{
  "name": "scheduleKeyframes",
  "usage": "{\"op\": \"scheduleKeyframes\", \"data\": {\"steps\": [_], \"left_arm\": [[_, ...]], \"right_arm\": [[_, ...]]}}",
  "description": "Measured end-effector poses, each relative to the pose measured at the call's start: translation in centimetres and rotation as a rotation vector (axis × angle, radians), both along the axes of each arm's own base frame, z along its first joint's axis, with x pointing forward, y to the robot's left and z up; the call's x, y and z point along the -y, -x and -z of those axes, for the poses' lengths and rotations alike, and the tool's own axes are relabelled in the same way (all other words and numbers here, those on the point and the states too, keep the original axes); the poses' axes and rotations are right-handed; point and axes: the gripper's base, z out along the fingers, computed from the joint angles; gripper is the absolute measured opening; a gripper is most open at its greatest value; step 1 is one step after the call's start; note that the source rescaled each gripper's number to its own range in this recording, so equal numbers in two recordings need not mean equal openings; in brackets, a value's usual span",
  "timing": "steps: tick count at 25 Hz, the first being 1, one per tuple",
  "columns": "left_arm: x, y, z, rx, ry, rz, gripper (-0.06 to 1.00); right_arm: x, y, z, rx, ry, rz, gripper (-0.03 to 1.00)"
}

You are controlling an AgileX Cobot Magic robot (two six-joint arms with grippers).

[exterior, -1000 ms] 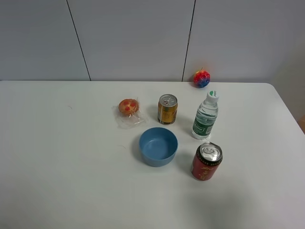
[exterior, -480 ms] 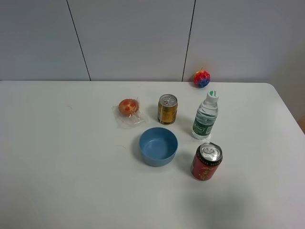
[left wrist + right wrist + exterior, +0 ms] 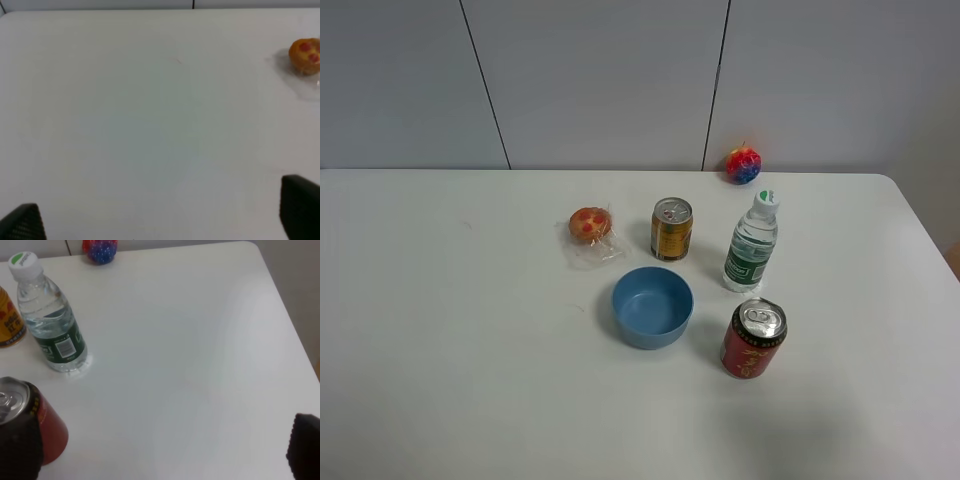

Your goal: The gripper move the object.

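Note:
The object, a small round orange-brown bun (image 3: 589, 223) with red spots, lies in its clear wrapper on the white table (image 3: 450, 330), left of a gold can (image 3: 671, 229). It also shows far off in the left wrist view (image 3: 305, 55). Neither gripper shows in the exterior high view. My left gripper (image 3: 160, 220) is open and empty over bare table, well short of the bun. My right gripper (image 3: 160, 450) is open and empty, high above the table.
A blue bowl (image 3: 652, 306) sits in front of the gold can. A water bottle (image 3: 751, 243) and the red can (image 3: 754, 338) stand to the right. A red-and-blue ball (image 3: 743, 165) rests at the back wall.

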Motion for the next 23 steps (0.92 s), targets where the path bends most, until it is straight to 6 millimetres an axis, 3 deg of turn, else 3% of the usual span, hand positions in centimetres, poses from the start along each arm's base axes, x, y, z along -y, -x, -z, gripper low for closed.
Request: {"op": "scheduleKeyframes", "data": {"steps": [23], "left_arm": [[0.00, 0.00, 0.00, 0.000, 0.000, 0.000, 1.00]], "right_arm": [[0.00, 0.00, 0.00, 0.000, -0.006, 0.003, 0.99]]}}
